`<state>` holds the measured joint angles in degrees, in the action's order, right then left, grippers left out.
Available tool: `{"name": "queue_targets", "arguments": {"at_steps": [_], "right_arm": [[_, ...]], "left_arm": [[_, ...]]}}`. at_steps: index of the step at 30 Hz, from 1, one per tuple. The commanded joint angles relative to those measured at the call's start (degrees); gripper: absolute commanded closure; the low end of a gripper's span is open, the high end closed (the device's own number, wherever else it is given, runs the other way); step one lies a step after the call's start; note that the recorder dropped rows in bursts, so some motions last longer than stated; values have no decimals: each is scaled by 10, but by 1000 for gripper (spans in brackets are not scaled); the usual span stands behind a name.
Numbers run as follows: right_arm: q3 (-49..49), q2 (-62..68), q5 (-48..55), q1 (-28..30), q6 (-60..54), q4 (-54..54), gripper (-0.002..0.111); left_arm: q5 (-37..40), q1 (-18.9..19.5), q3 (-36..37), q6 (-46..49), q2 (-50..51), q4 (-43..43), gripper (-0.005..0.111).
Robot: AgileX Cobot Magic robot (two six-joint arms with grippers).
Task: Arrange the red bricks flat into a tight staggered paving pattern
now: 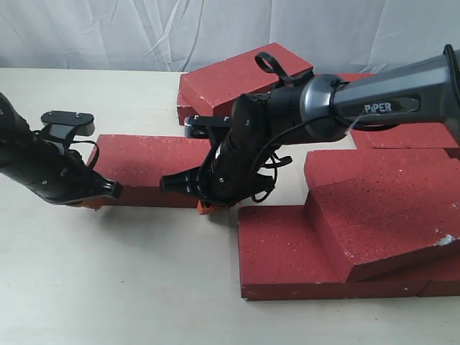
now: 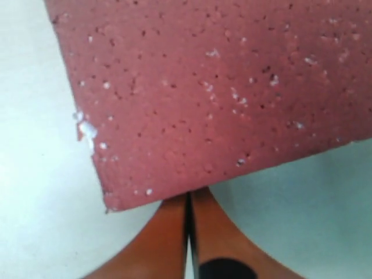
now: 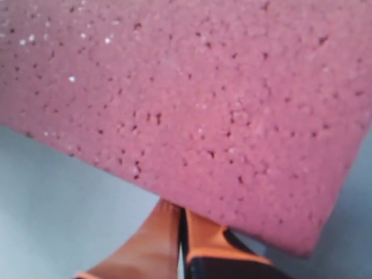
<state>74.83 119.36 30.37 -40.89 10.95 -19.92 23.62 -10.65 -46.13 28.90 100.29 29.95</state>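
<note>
One red brick (image 1: 147, 167) lies flat on the table left of the middle, with both grippers at its near long side. My left gripper (image 1: 95, 201) is at that brick's left end. In the left wrist view the brick (image 2: 203, 87) fills the upper part of the picture, and my left gripper (image 2: 189, 200) is shut, its tips touching the brick's edge near a chipped corner. My right gripper (image 1: 206, 208) is at the brick's right end. It is also shut (image 3: 181, 212), with its tips against the brick (image 3: 192, 104). Nothing is held between the fingers of either gripper.
Another red brick (image 1: 241, 75) lies behind the arms. On the right is a cluster of bricks: a flat one (image 1: 284, 255) in front, a tilted one (image 1: 392, 215) resting on others, and more (image 1: 417, 136) behind, partly hidden by the right arm. A white backdrop closes off the far side.
</note>
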Motion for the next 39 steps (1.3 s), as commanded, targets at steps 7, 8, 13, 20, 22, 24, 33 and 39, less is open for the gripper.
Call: {"name": "queue_targets", "arguments": {"at_steps": [7, 8, 13, 20, 22, 24, 33, 39], "right_arm": [[4, 1, -52, 2, 133, 121, 109], [4, 2, -52, 4, 134, 125, 109], [4, 8, -64, 7, 134, 134, 109], [4, 12, -88, 18, 159, 144, 109], [4, 12, -91, 21, 161, 142, 109], [4, 12, -91, 22, 161, 142, 109], [4, 1, -70, 22, 161, 118, 109], [4, -35, -28, 22, 161, 130, 109]], "left_arm": [[-44, -2, -13, 2, 28, 20, 107], [-44, -2, -15, 2, 31, 20, 107], [-44, -2, -29, 2, 47, 21, 107], [-63, -2, -32, 2, 47, 22, 107], [-67, -2, -32, 2, 47, 25, 107], [-70, -2, -32, 2, 47, 26, 107], [-34, -2, -33, 2, 39, 26, 107], [20, -2, -47, 2, -3, 26, 107]]}}
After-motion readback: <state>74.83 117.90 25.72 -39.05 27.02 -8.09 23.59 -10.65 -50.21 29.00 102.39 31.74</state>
